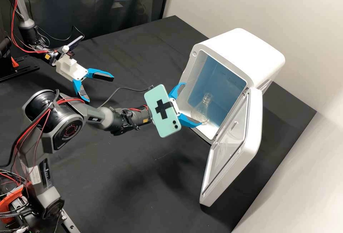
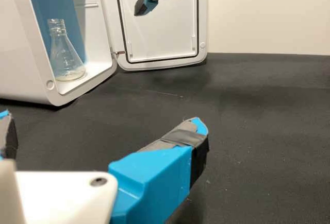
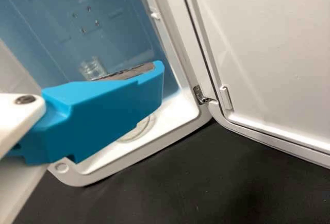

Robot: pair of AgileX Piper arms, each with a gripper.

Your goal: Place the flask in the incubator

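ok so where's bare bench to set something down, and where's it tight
Bare bench lies nearside, bordered by the right arm, the open door and the bench edge; also between the incubator and the curtain. Crowded: the incubator mouth, with the open right claw before the flask.

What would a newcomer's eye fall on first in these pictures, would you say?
The white incubator, at the right edge of the bench, draws the eye first, its door swung wide on a blue inside. A clear flask stands upright within, and the right gripper sits open at the mouth, just before it. The left gripper hangs open over the bench, well away.
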